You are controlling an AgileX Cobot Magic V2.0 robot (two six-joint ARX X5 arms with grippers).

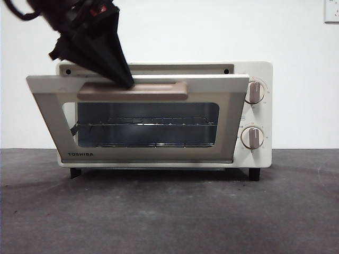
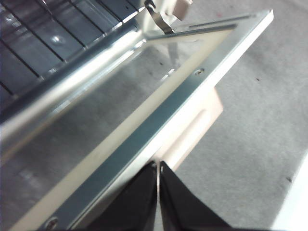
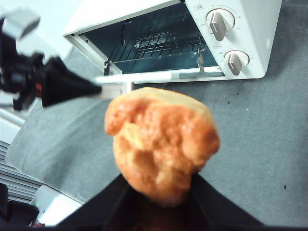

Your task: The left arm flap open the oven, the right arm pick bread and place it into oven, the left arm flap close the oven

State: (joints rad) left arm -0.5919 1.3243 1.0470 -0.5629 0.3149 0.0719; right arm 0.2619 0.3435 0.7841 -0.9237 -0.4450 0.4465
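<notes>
The left gripper [image 1: 126, 80] comes down from above the oven [image 1: 164, 114] with its two black jaws pressed flat together into one wedge, nothing between them, and its tip rests on the upper edge of the oven's door [image 1: 135, 119], touching the pinkish-beige bar handle [image 1: 132, 90] near that handle's middle. In the left wrist view the closed tip [image 2: 158, 166] meets the door's pale rim just beside the handle [image 2: 197, 130], and the gray table [image 2: 255, 110] shows through the glass. The door stands partly lowered, tilted outward from the oven's body and hinged along its lower edge, so the wire rack [image 1: 145, 124] inside the oven is visible through the dark window. Two round knobs [image 1: 254, 92] sit one above the other on the oven's panel beside the door. The right gripper [image 3: 159, 192] is clamped on the bread [image 3: 161, 144], a golden-orange lumpy loaf held in front of the oven [image 3: 192, 38] and well apart from it, over the table, facing the open cavity.
</notes>
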